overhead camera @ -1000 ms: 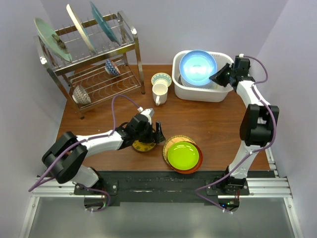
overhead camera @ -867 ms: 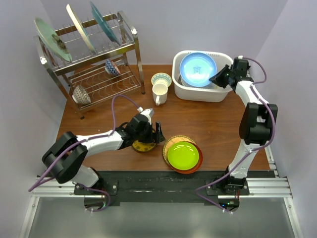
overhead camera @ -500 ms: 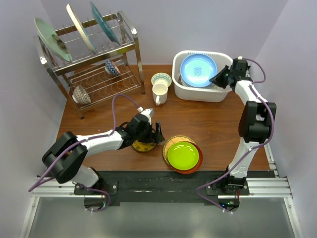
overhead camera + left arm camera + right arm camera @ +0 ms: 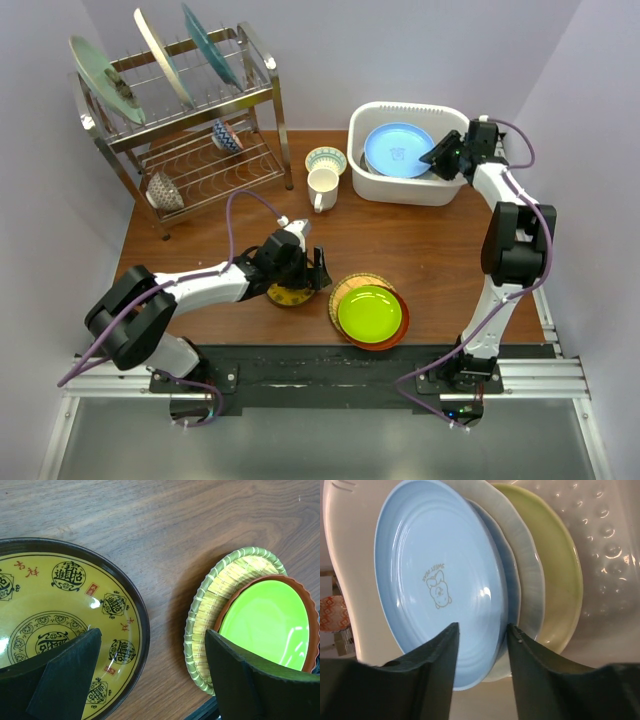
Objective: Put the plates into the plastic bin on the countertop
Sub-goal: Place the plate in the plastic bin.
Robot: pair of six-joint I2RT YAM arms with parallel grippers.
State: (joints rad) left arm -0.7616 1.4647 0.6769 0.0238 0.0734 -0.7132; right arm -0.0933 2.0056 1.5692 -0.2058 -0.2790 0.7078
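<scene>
The white plastic bin [image 4: 405, 190] stands at the back right of the countertop [image 4: 420, 245]. A blue plate [image 4: 398, 149] lies in it on top of other plates. My right gripper [image 4: 437, 160] is at the bin's right rim. In the right wrist view it [image 4: 483, 627] is open, its jaws standing apart on either side of the blue plate's [image 4: 430, 575] edge. My left gripper [image 4: 318, 272] hangs open between a yellow patterned plate [image 4: 55, 610] and a woven plate [image 4: 225, 585]. The woven plate carries a red-orange plate [image 4: 250, 582] and a lime green plate [image 4: 270, 620].
A wire dish rack [image 4: 190, 130] at the back left holds plates on edge and small bowls. A white mug [image 4: 322, 187] and a small bowl [image 4: 326, 159] stand between the rack and the bin. The stacked plates [image 4: 369, 312] lie near the front edge.
The blue plate has gone from tilted up to lying flatter in the bin. My right gripper's jaws have opened off it. The left arm has not moved.
</scene>
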